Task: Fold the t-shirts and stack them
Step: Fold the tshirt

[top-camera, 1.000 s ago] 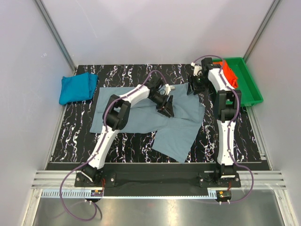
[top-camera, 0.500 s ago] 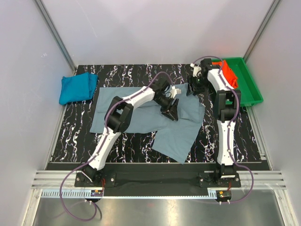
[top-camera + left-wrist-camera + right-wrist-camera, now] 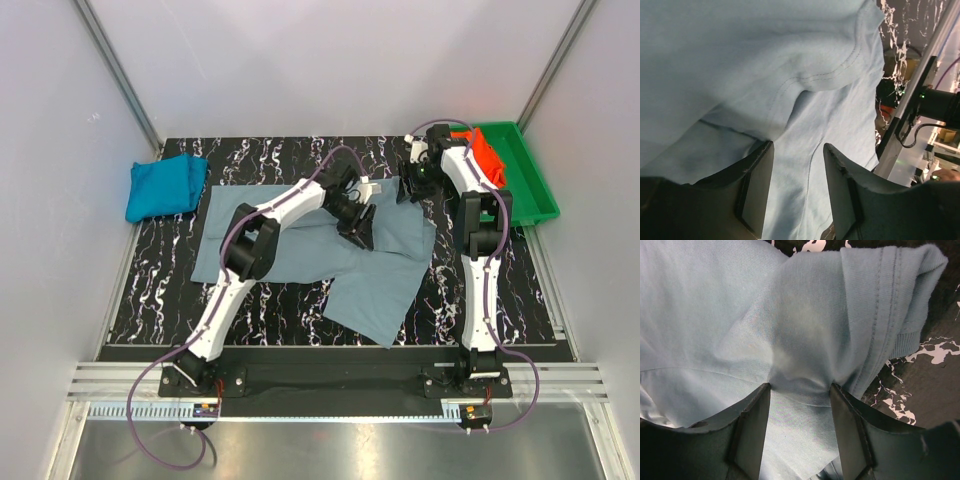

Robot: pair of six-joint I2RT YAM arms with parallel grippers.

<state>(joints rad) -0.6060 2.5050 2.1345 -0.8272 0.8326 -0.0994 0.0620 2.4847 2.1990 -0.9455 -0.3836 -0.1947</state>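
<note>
The dusty grey-blue t-shirt (image 3: 290, 245) lies spread on the black marbled table, its near right part folded out toward the front. My left gripper (image 3: 358, 226) is low over the shirt's upper middle. Its jaws stand apart in the left wrist view (image 3: 797, 150), with flat cloth between them and a fold lying over the left fingertip (image 3: 760, 165). My right gripper (image 3: 411, 186) sits at the shirt's far right corner, open (image 3: 800, 390), with puckered cloth bunched between its tips beside the sleeve hem (image 3: 890, 315). The teal-blue t-shirt (image 3: 165, 187) lies folded at far left. The orange-red t-shirt (image 3: 486, 155) rests in the tray.
A green plastic tray (image 3: 525, 185) stands at the back right, on the table's corner. White walls with metal corner posts close in the sides and back. Bare marbled table (image 3: 160, 290) shows at the front left, and a metal rail runs along the near edge.
My left gripper swung a little to the right over the grey-blue shirt and came partly back. The right arm and the shirts have stayed put.
</note>
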